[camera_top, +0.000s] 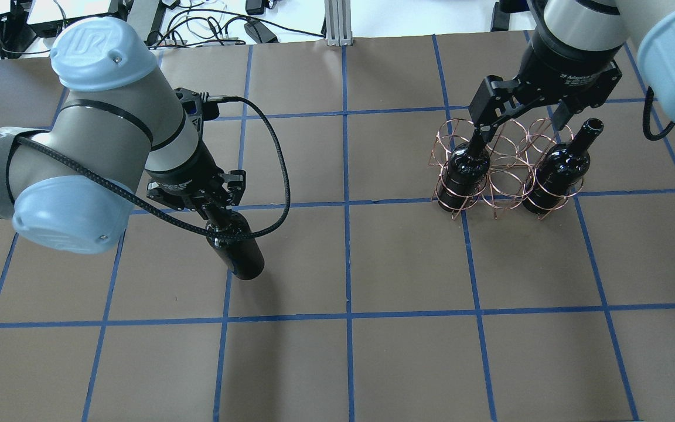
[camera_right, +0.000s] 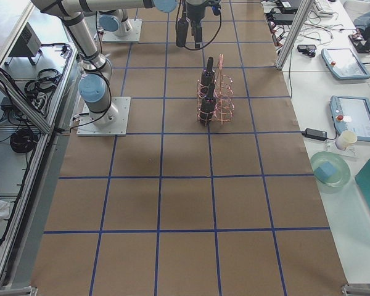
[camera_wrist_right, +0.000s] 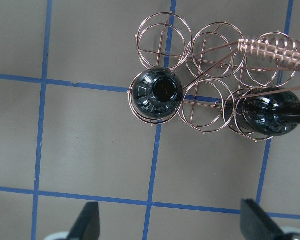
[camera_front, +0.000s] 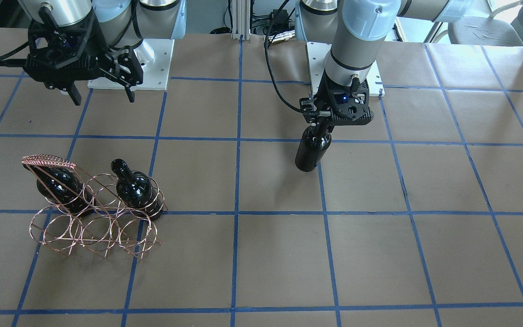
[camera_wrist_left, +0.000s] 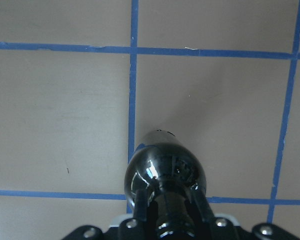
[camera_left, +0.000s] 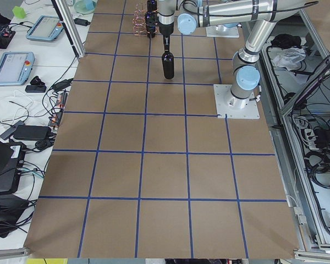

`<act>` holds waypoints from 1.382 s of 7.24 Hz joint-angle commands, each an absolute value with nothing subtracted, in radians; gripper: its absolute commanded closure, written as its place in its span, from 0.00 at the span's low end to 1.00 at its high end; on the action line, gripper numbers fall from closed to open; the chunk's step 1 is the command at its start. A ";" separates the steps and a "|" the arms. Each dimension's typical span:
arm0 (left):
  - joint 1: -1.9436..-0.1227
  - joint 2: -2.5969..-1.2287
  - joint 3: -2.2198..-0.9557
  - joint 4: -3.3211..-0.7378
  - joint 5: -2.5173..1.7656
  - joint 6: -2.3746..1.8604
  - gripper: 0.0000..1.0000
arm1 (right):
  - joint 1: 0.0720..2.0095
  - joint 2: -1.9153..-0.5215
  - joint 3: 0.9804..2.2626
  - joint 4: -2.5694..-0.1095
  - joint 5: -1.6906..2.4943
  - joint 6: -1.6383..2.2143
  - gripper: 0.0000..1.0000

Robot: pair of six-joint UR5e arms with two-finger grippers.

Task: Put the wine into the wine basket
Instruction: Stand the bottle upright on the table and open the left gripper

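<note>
My left gripper (camera_front: 319, 129) is shut on the neck of a near-black wine bottle (camera_front: 312, 152), which hangs upright over a blue tape line; it also shows in the overhead view (camera_top: 238, 252) and the left wrist view (camera_wrist_left: 165, 165). I cannot tell whether its base touches the table. The rose-copper wire wine basket (camera_front: 93, 227) stands on my right side, also in the overhead view (camera_top: 507, 176). Two alike bottles (camera_front: 59, 188) (camera_front: 134, 188) stand in the end cells of its row nearer me. My right gripper (camera_front: 104, 97) is open and empty, high above the basket (camera_wrist_right: 210, 65).
The basket's tall wire-wrapped handle (camera_wrist_right: 275, 47) rises from its middle. The cell between the two bottles (camera_wrist_right: 207, 107) and the three far-row cells hold nothing. Brown paper with blue tape squares (camera_top: 349, 258) covers the table between the held bottle and the basket.
</note>
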State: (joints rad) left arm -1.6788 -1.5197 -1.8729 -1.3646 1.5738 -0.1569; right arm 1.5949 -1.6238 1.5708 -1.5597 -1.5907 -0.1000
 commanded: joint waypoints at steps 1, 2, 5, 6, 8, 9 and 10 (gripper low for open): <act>-1.680 -1.531 -1.881 -1.374 1.574 -0.158 1.00 | 1.598 -1.626 1.571 -1.555 -1.592 -0.097 0.00; -1.680 -1.537 -1.881 -1.374 1.574 -0.158 1.00 | 1.598 -1.626 1.571 -1.555 -1.592 -0.100 0.00; -1.680 -1.537 -1.879 -1.379 1.568 -0.166 0.01 | 1.597 -1.628 1.571 -1.555 -1.594 -0.101 0.00; -1.681 -1.534 -1.872 -1.396 1.569 -0.164 0.00 | 1.598 -1.628 1.571 -1.555 -1.594 -0.100 0.00; -1.680 -1.528 -1.794 -1.439 1.571 -0.155 0.00 | 1.601 -1.632 1.571 -1.555 -1.592 -0.080 0.00; -1.666 -1.532 -1.710 -1.536 1.572 -0.150 0.00 | 1.608 -1.635 1.571 -1.555 -1.589 -0.062 0.00; -1.657 -1.542 -1.619 -1.610 1.589 -0.149 0.00 | 1.624 -1.635 1.569 -1.555 -1.576 -0.016 0.00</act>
